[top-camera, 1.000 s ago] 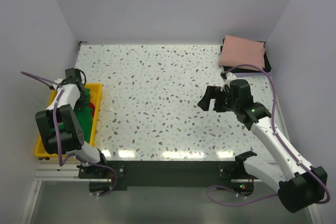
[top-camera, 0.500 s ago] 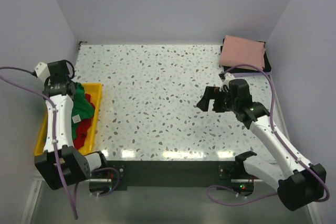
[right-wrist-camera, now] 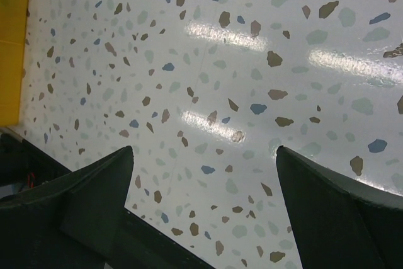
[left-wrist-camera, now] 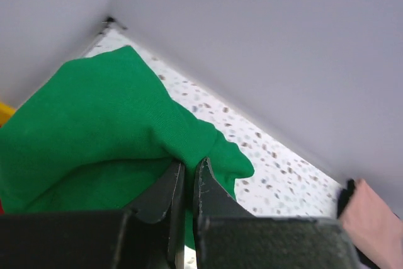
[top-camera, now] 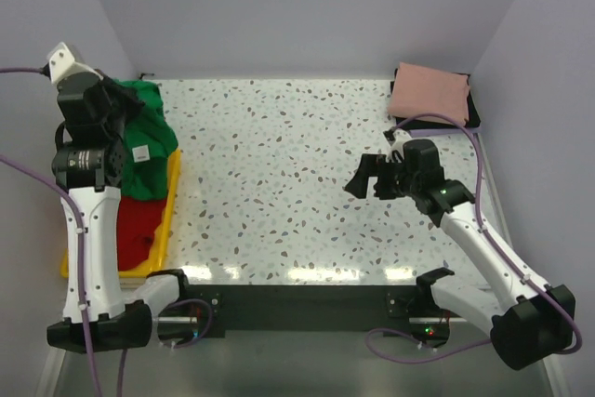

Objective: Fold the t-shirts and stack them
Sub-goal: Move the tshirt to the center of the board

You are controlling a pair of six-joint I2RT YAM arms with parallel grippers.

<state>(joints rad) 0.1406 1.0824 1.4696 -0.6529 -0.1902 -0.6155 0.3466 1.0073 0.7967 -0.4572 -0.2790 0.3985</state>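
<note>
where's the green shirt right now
Top view, far left: the green shirt hangs from the left claw above the yellow tray, with the red shirt lying beneath it.

Green shirt, far left: solid bright green, with a small white label.
Red shirt, near left: solid red.
Pink shirt, far right: solid salmon pink, with a black base at its edge.
Tray: plain yellow.
Table: glossy white, speckled with brown, blue and grey-green flecks.
Left arm and right arm: white with black joints.
Left gripper and right gripper: black.
Cables: purple.
Walls: plain pale lilac-grey.
</note>
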